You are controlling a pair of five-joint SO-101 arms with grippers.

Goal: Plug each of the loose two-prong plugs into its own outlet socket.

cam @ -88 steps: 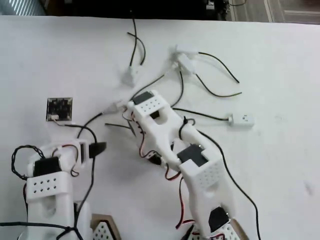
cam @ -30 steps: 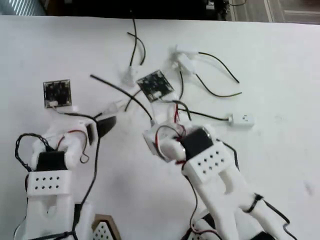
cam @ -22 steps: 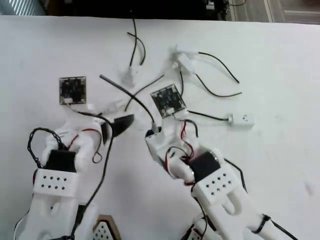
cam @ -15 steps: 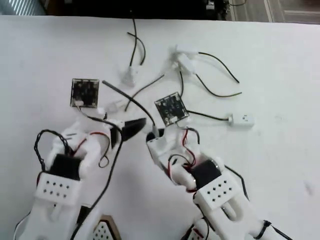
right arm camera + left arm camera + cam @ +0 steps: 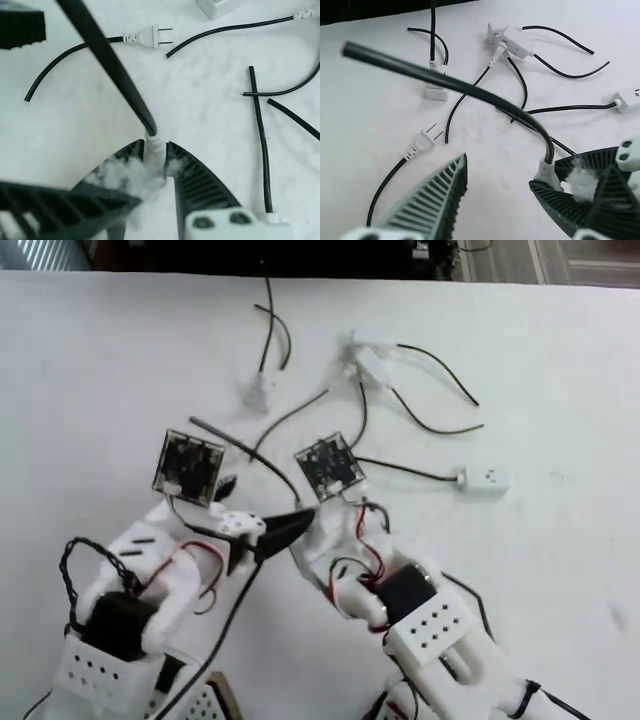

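Note:
My right gripper (image 5: 155, 151) is shut on a white two-prong plug (image 5: 154, 145), and its black cord (image 5: 240, 445) rises stiffly to the far left above the table. My left gripper (image 5: 532, 170) stands open, its ribbed fingers (image 5: 432, 197) on either side of that held plug (image 5: 546, 175). In the high view the two grippers meet at mid-table, the left gripper (image 5: 288, 526) just beside the right gripper (image 5: 304, 512). Another loose plug (image 5: 423, 142) lies flat on the table beyond them. White outlet sockets (image 5: 260, 392) (image 5: 370, 358) (image 5: 484, 480) lie farther back.
Several black cords (image 5: 430, 370) curl across the far half of the white table (image 5: 560, 390). The loose plug (image 5: 150, 36) and a socket (image 5: 216, 5) lie ahead of the right gripper. Bare table stretches at the far left and right.
The right arm drew back toward the near edge, carrying the plug with its cord lifted. The left arm swung right until its open fingers reached the right gripper's tip.

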